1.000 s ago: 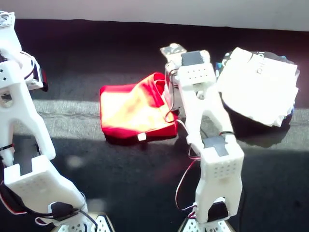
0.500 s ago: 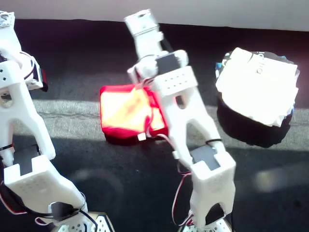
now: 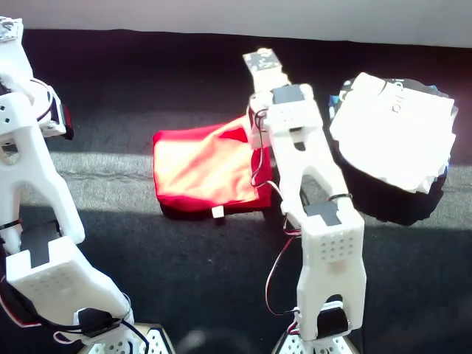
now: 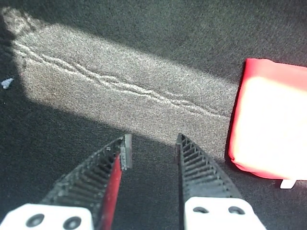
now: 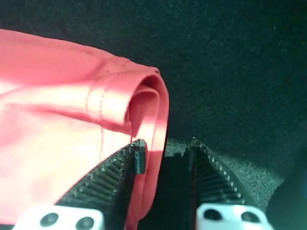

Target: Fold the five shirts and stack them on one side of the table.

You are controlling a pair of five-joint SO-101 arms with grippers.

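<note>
Right tool (image 5: 165,152), parted, beside red shirt (image 5: 62,96).

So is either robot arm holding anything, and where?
Nothing is held. The right gripper hangs open at the red shirt's edge without pinching it; the left gripper is open above the table.

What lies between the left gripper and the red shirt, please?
Nothing: the stretch from the left gripper to the red shirt is bare table cover, partly sunlit, as the left wrist view shows.
</note>
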